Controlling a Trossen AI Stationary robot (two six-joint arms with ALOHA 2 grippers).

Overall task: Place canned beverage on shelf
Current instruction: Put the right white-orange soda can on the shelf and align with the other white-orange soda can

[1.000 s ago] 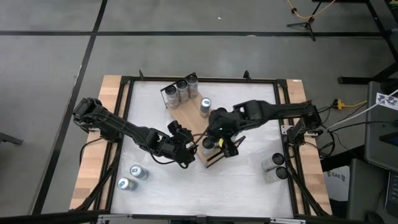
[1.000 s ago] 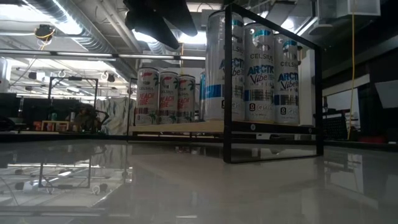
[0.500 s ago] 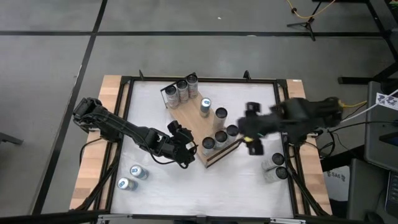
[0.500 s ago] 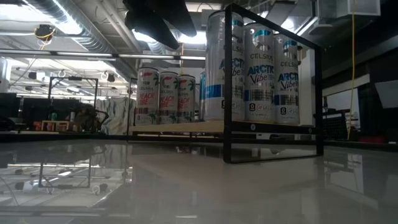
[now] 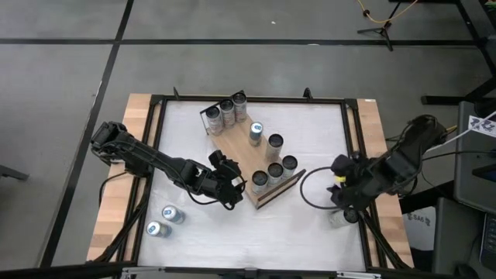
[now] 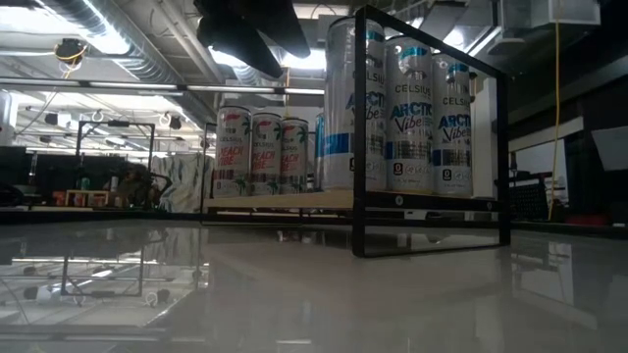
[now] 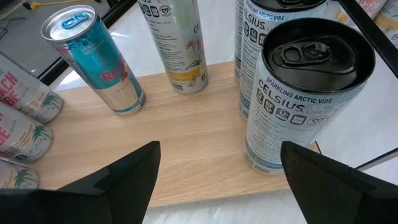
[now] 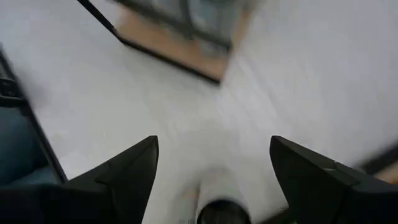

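The right gripper [image 5: 339, 191], fingers spread and empty, is hovering over a spare can [image 8: 222, 210] (next: descend, grasp); the left gripper [image 7: 217, 177], open, is waiting by the shelf [image 5: 242, 151].

The silver cans [image 6: 407, 118] on the shelf [image 6: 294, 199] read "CELSIUS ARCTIC Vibe"; one can [image 7: 308, 93] reads "CELSIUS SPARKLING ARCTIC VIBE".

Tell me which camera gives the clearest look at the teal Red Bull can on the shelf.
The left wrist view: the Red Bull can is at the upper left, label and top readable, standing on the shelf. The high view shows only its top and part of its side. In the low view it is mostly hidden behind other cans. The right wrist view misses it.
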